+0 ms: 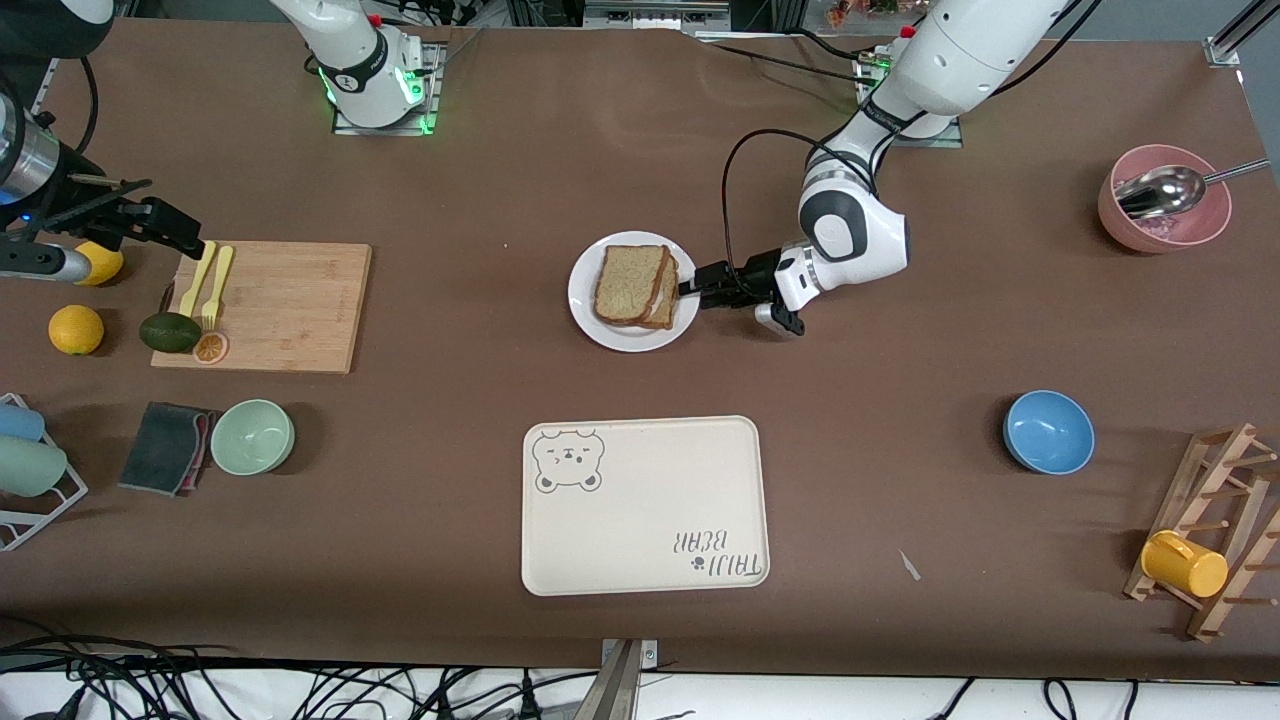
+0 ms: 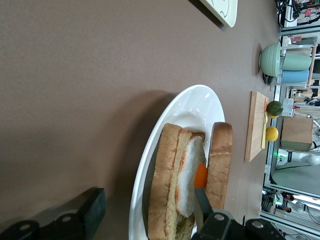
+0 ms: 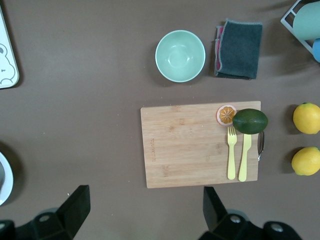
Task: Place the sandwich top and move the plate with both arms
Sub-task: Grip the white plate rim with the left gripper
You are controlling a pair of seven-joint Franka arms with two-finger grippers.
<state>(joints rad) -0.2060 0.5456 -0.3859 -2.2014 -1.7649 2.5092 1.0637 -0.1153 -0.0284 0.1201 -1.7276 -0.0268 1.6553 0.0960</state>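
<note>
The white plate (image 1: 584, 300) sits mid-table and holds a sandwich. The tan sandwich top (image 1: 630, 282) lies on it, slightly off the lower slice (image 1: 668, 300). My left gripper (image 1: 700, 290) is low at the plate's rim on the left arm's side, open. In the left wrist view my left gripper (image 2: 147, 207) straddles the plate's rim (image 2: 150, 145): one finger (image 2: 92, 210) is by the table and the other finger (image 2: 201, 202) stands against the fried egg (image 2: 190, 175), beside the top slice (image 2: 220, 160). My right gripper (image 1: 170, 228) waits open, high over the cutting board's end; it also shows in the right wrist view (image 3: 145, 210).
The cream bear tray (image 1: 645, 505) lies nearer the front camera than the plate. The cutting board (image 1: 275, 305) carries a fork, a knife, an avocado and an orange slice. A green bowl (image 1: 252, 436), a blue bowl (image 1: 1048, 431), a pink bowl (image 1: 1163, 215) and a mug rack (image 1: 1215, 530) stand around.
</note>
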